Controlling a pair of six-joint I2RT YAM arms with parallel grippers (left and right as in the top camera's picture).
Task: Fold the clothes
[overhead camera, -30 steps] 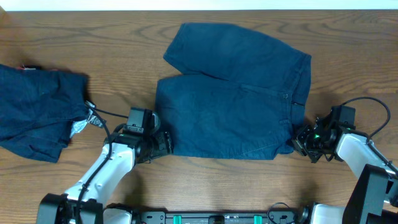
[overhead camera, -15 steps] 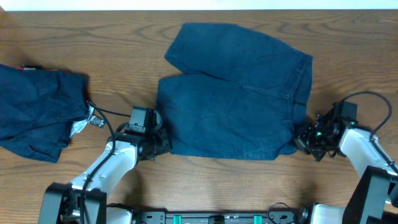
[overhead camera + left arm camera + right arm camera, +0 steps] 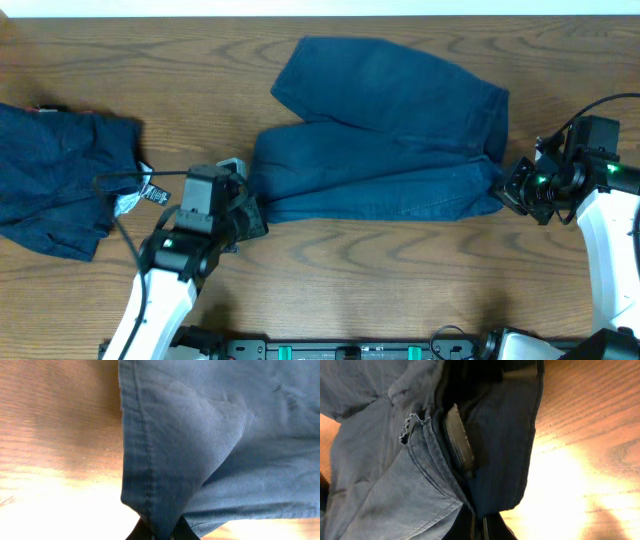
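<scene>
Bench (image 3: 400, 280) is wood and carries two garments. The big one is the shorts (image 3: 390, 120) at centre, spread sideways with the waist toward your right arm and the leg ends toward your left. The second pair (image 3: 55, 180) sits bunched at the far left edge, well apart and untouched. On the centre shorts the near edge is raised off the bench and looks rolled back on itself, so I read this as a lift of the near edge, not a fold over the far half. Left hand (image 3: 253, 214) is clenched on the near leg hem; the left wrist view shows the stitched hem (image 3: 142, 460) pinched right at the corner, a thin bite. Right hand (image 3: 508, 190) is clenched on the waist corner; the right wrist view shows the cloth running down between the fingers beside a dark belt loop (image 3: 460, 442). To do it well, draw both hands toward you at the same height and pace, keep the cloth taut between them so the middle doesn't sag, and lay the shorts flat before you let go. The far leg splays at an angle, so expect a mismatch there, and watch for the left corner slipping. Writing: a small white label (image 3: 130, 205) lies by the second pair, too small to read.
</scene>
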